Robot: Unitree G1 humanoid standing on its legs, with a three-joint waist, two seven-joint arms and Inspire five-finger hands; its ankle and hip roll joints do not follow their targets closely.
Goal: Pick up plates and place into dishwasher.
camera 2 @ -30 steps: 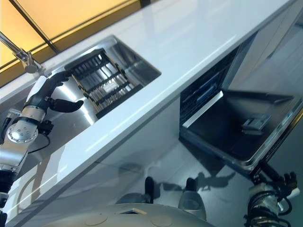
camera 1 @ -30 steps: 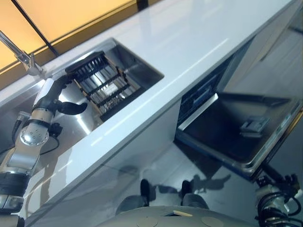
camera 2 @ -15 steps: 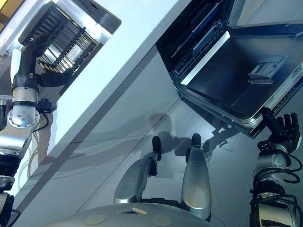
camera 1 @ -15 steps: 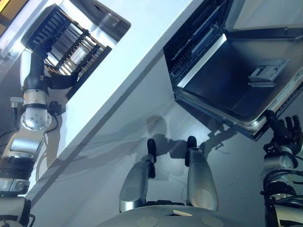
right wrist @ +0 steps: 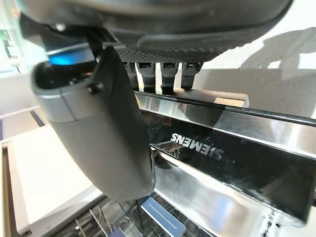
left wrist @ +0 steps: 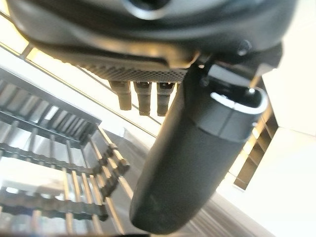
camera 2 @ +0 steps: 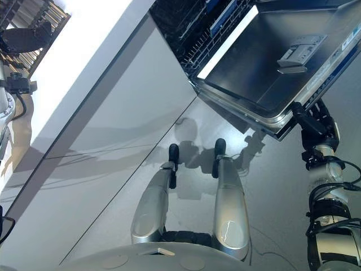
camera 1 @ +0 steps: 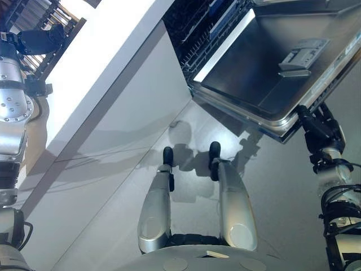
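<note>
My left hand [left wrist: 187, 163] hangs open and empty over the dish rack [left wrist: 54, 163] in the sink. My right hand [camera 2: 316, 121], fingers straight, touches the dishwasher door [camera 1: 271, 68] edge. No plates visible (rigid, slippery, breakable, I'd guess; best pinched at the rim).

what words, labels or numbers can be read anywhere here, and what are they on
Dark front strip of the dishwasher door: one word in pale capitals, a brand mark, seen upside down; it reads SIEMENS.
Detergent dispenser on the door's inner face: any marks are too small to read.
White countertop: no text on it.
</note>
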